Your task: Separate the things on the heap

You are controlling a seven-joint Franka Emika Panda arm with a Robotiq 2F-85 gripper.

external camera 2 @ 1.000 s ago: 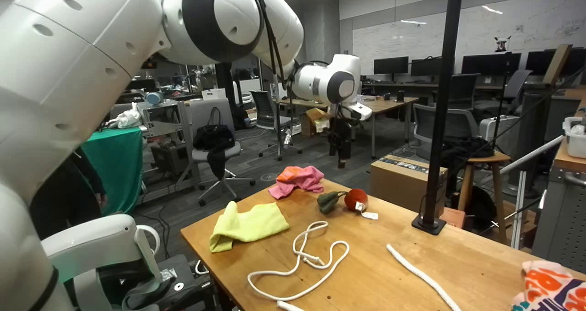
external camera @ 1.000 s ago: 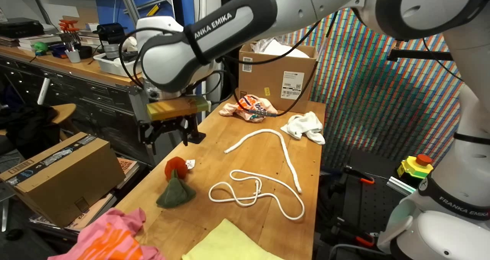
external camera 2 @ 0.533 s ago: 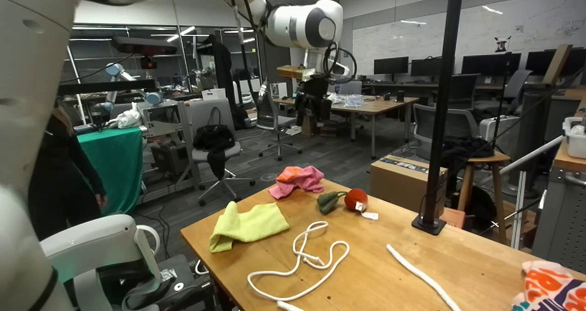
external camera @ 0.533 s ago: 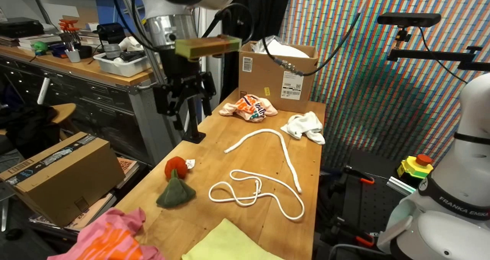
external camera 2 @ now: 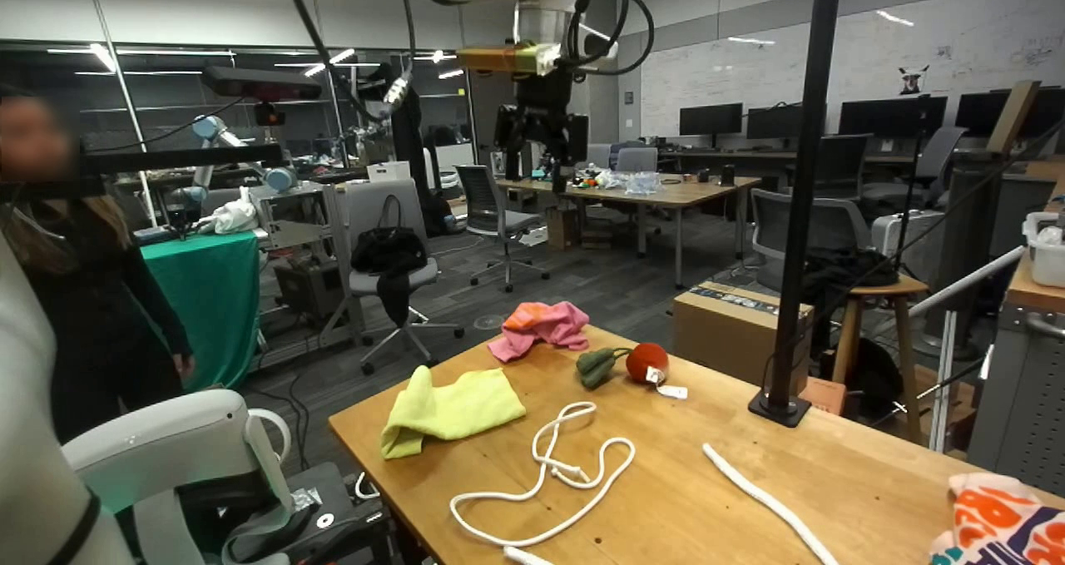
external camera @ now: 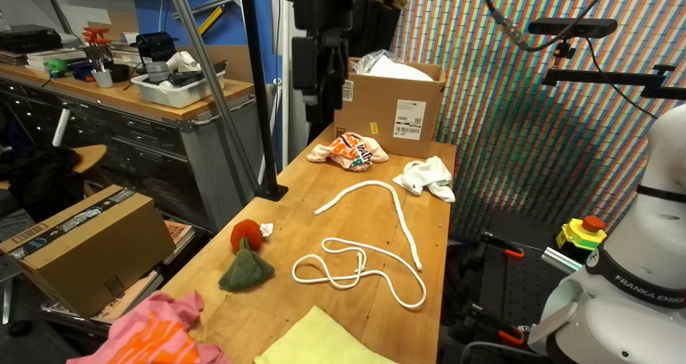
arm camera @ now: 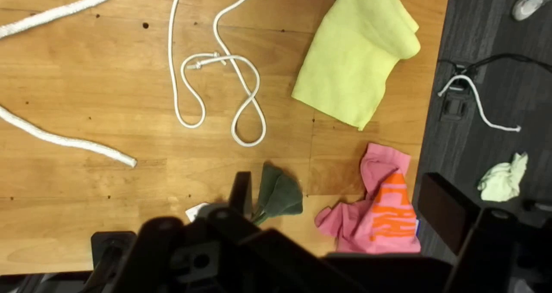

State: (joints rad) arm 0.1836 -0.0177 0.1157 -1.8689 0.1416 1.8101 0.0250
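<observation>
Separating step judged all but complete: the pieces lie spread over the worktop (arm camera: pixel 82 86). Fingers (arm camera: pixel 448 211) spread wide, holding nothing; they hang well above it. Next move probably calls for a retreat; otherwise a pinch on the thick white rope (external camera: pixel 399 207), 1 end of which lies just beside the thin white rope (arm camera: pixel 174 86). Axes: thick white rope arches toward the tall box (external camera: pixel 370 104); red-and-green lump (external camera: pixel 246 273) runs roughly along the long edge, green part toward the pink cloth (arm camera: pixel 390 215). Pink cloth's narrow end points to the yellow-green cloth (arm camera: pixel 353 60); white cloth (external camera: pixel 427 177) bunched, no clear axis.
</observation>
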